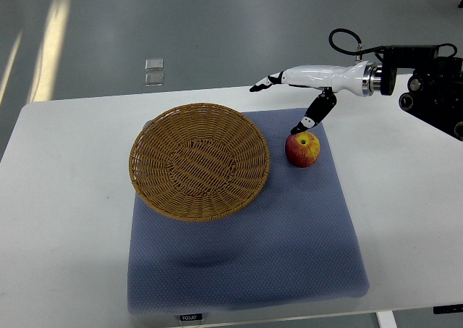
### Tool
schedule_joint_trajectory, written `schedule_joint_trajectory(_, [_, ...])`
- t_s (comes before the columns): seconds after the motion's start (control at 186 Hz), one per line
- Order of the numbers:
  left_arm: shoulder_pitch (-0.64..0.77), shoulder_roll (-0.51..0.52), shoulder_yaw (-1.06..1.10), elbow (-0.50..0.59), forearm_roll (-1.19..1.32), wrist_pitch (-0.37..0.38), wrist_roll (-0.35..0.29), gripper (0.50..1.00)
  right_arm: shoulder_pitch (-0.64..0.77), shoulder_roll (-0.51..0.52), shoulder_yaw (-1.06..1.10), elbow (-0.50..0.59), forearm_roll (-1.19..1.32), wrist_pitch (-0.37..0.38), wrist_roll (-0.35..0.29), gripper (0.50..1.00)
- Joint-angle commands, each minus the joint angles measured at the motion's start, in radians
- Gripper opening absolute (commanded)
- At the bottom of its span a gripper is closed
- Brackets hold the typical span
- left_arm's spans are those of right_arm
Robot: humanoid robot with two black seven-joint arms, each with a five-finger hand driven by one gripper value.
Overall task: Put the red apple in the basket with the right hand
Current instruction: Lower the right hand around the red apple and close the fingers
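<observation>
Apple (303,149): red with yellow-green patches near the top, round, stem end up; resting on a blue-grey mat (289,248), just beside the right rim of the basket (200,161) but apart from it; basket: woven wicker, shallow, round, lying on the mat's upper left part; mat: spread on a white table (65,198); right hand (307,96): white with black fingertips, reaching in from the right above the apple, fingers spread and extended leftward, thumb (312,116) pointing down with its tip at the apple's top; grasping nothing.
</observation>
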Motion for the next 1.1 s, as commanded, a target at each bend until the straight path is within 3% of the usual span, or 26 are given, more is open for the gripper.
schedule_joint_trajectory(0.0, [0.000, 0.000, 0.000, -0.001, 0.000, 0.001, 0.000, 1.000, 0.021, -0.001, -0.041, 0.005, -0.042, 0.002, 0.009, 0.924])
schedule_joint_trajectory(0.231, [0.000, 0.000, 0.000, 0.000, 0.000, 0.000, 0.000, 1.000, 0.001, 0.016, -0.077, -0.004, -0.123, -0.015, 0.006, 0.924])
schedule_joint_trajectory(0.575, [0.000, 0.000, 0.000, 0.000, 0.000, 0.000, 0.000, 1.000, -0.043, 0.020, -0.136, -0.069, -0.131, -0.132, 0.001, 0.924])
schedule_joint_trajectory(1.097, [0.000, 0.000, 0.000, 0.000, 0.000, 0.000, 0.000, 1.000, -0.082, 0.055, -0.176, -0.118, -0.131, -0.205, 0.000, 0.919])
